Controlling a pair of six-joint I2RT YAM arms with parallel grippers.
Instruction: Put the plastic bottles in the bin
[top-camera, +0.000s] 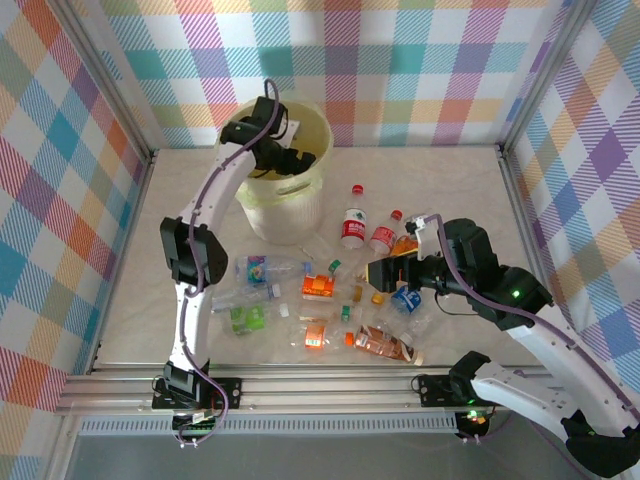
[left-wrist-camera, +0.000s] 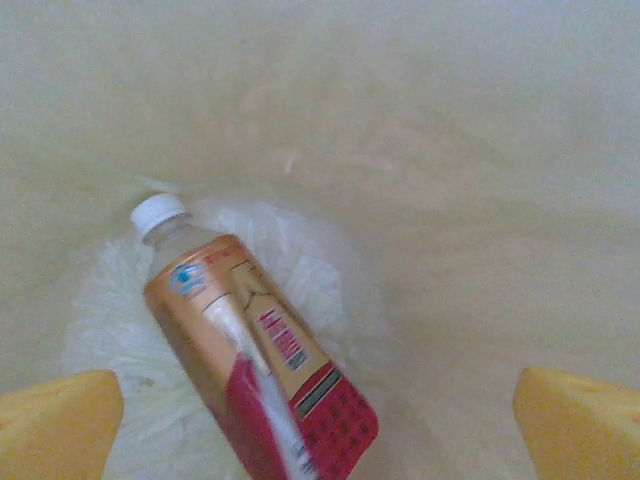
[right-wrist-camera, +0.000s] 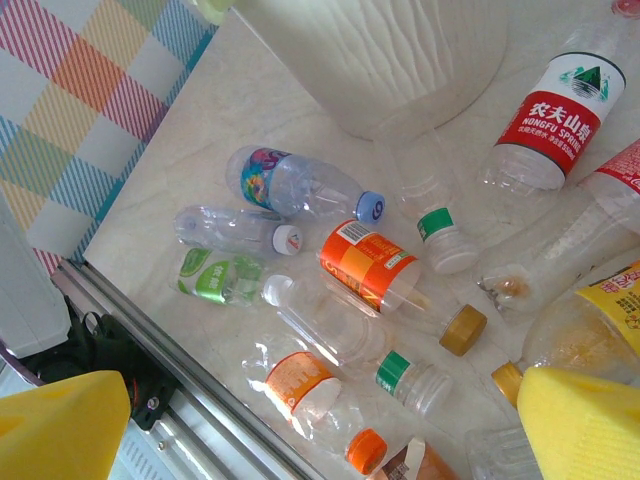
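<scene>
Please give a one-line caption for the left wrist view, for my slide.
Open left gripper over a white-capped bottle with a gold and red label inside the bin.

left wrist: gold-and-red bottle (left-wrist-camera: 250, 340) between fingers of left gripper (left-wrist-camera: 320, 430), base cut off at lower edge, label print blurred | right wrist: bin (right-wrist-camera: 400, 60) ahead of right gripper (right-wrist-camera: 325, 425), top cut off | yellow-label bottle (right-wrist-camera: 600, 320) just beyond its right finger, partly hidden, cut at edge

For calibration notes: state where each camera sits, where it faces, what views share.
Top external: above, behind the bases, looking down on both arms and a round pale yellow plastic bin.
Left wrist: over the bin, facing down at a gold-labelled clear plastic bottle; left hand, yellow fingertips.
Right wrist: tilted down over scattered plastic bottles; right hand, yellow fingertips.
Shared: all three show the bin.
</scene>
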